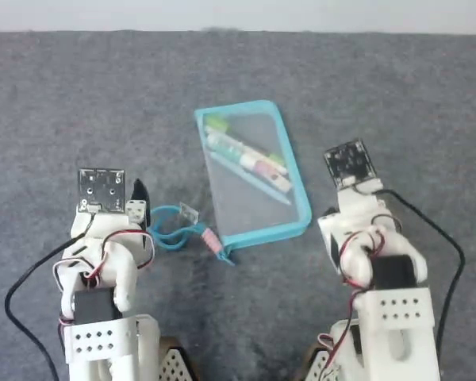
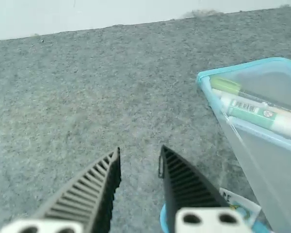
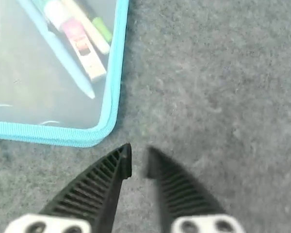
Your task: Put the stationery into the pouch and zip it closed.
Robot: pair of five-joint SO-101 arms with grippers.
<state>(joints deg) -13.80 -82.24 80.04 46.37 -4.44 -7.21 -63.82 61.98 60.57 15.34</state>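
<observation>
Two grippers, and neither has hold of anything. The left gripper [image 2: 140,154] has its jaws parted by a modest gap, with only grey mat [image 2: 87,97] between and ahead of them. Just off the outer side of one finger lies a small printed tag [image 2: 238,204] on a teal strap [image 1: 168,226]. Beyond that, ahead and to the same side, the clear, teal-edged pouch [image 2: 271,165] lies flat, apart from the jaws. The right gripper [image 3: 138,151] has its jaws open by only a narrow slit, also over bare mat. A rounded corner of the pouch lies near the tip of one finger without touching it.

Farther out, the stationery [image 1: 250,155], several pens and markers, lies inside the pouch and shows through its clear wall. Every pen I can see is in there, so the filling part looks done. The zip is the open question. The pink zip pull [image 1: 213,238] sits at the pouch corner nearest the left jaws, where the strap joins. I cannot tell whether the teeth along that edge are fully joined. If they are, the task is finished. If not, one pull along the edge is left, with the other gripper bracing the pouch.
</observation>
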